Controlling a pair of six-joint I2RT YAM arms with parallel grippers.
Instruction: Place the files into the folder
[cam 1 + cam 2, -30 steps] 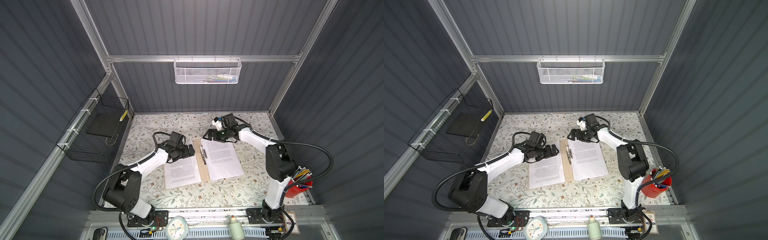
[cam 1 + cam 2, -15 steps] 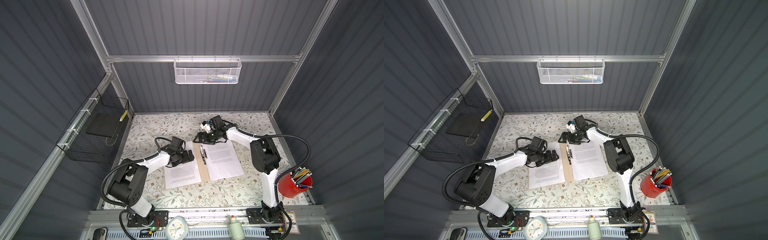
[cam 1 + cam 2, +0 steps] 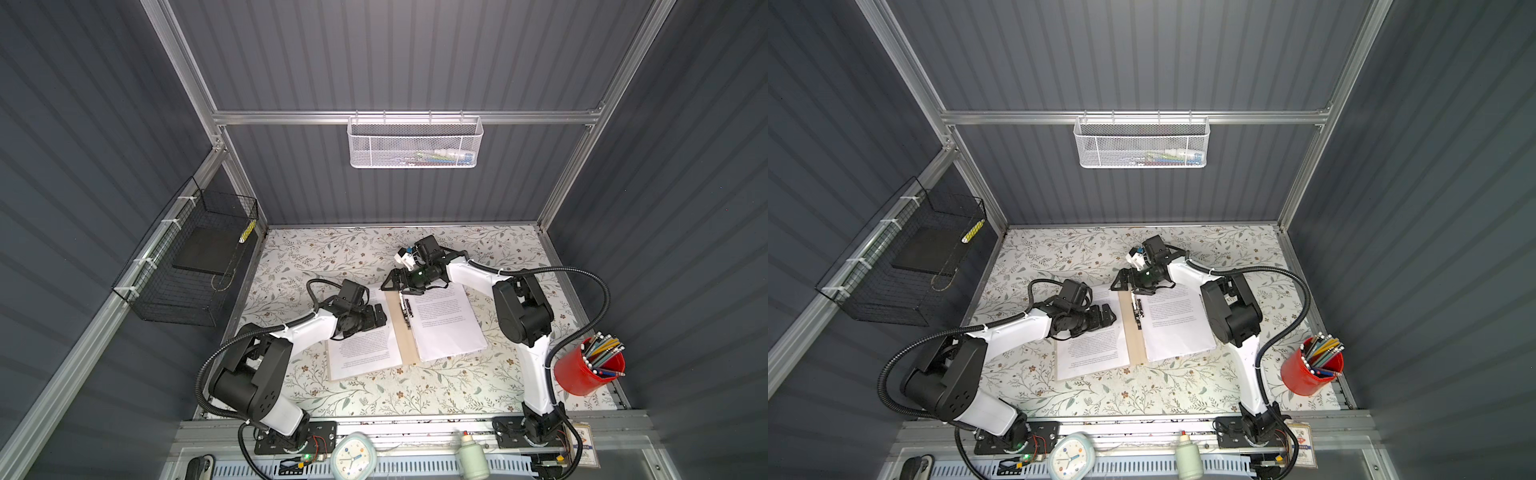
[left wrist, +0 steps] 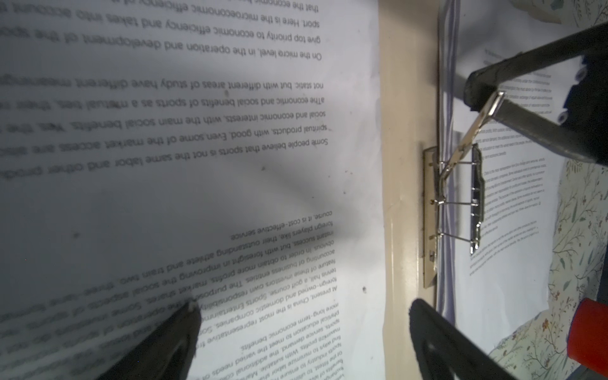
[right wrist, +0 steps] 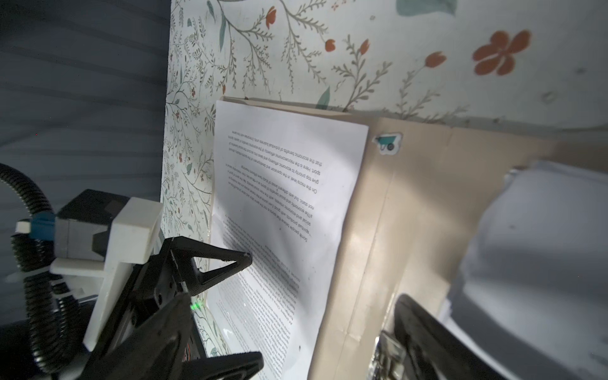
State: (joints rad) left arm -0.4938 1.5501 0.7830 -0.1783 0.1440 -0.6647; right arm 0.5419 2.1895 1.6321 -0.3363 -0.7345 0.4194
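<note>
Open folder [image 3: 402, 332], files [image 4: 197, 148] reading "Some people believe that sports", wheelbarrow sticker [image 5: 388, 143]

Folder [image 3: 401, 332] covers the tabletop [image 3: 374, 395] centre. Left hand [image 3: 377, 318] and right hand [image 3: 395, 286] crowd its far end; the raised clip [image 4: 475, 197] blocks the spine. Near tabletop strip is free; cup [image 3: 582, 374] stands at the right edge.

My desk [image 3: 374, 395] wears a pale floral cover. Flat on it near the middle lies the open tan folder [image 3: 405, 349], with printed sheets [image 3: 451, 332] covering both its halves. A red cup [image 3: 579, 374] of pencils stands at the right edge.
</note>
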